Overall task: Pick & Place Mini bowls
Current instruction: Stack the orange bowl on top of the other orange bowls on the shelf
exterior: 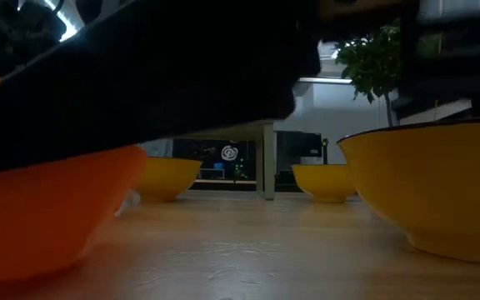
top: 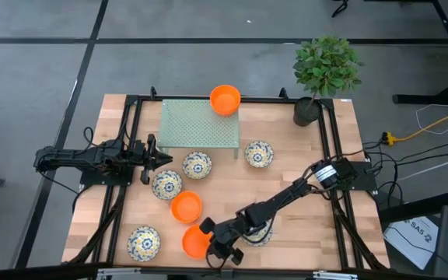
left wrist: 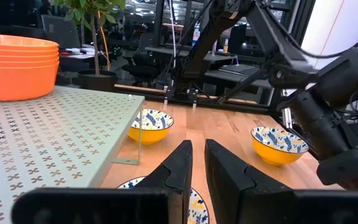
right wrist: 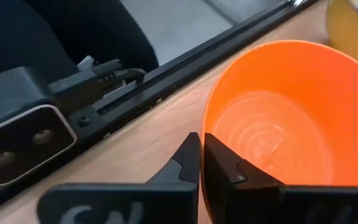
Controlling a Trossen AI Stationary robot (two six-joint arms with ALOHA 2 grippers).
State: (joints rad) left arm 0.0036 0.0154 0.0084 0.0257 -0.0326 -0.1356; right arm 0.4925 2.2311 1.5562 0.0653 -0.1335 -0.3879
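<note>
My right gripper point(top: 206, 233) reaches to the table's near edge and is shut on a plain orange mini bowl point(top: 194, 243). A second orange bowl point(top: 186, 208) sits just beyond it, and a stack of orange bowls point(top: 225, 99) stands on the green perforated stand point(top: 197, 124). Floral bowls rest on the wood point(top: 197, 165) point(top: 167, 184) point(top: 259, 153) point(top: 144, 241); another is partly hidden under the right arm point(top: 261, 236). My left gripper point(top: 160, 159) waits shut at the left by the stand, touching nothing. My right gripper holds the orange bowl by its rim point(right wrist: 205, 127), on the side toward the table's near edge. One finger point(right wrist: 225, 165) is inside the bowl and the other point(right wrist: 188, 162) is outside. The bowl stays upright; in the low view its base point(exterior: 23, 262) seems to sit on the table.
A potted plant point(top: 325, 70) stands at the far right corner. A black frame rail point(right wrist: 166, 74) runs along the near edge right beside the held bowl. The stand's thin leg point(left wrist: 140, 146) is ahead of my left gripper point(left wrist: 197, 165). Open wood lies right of centre.
</note>
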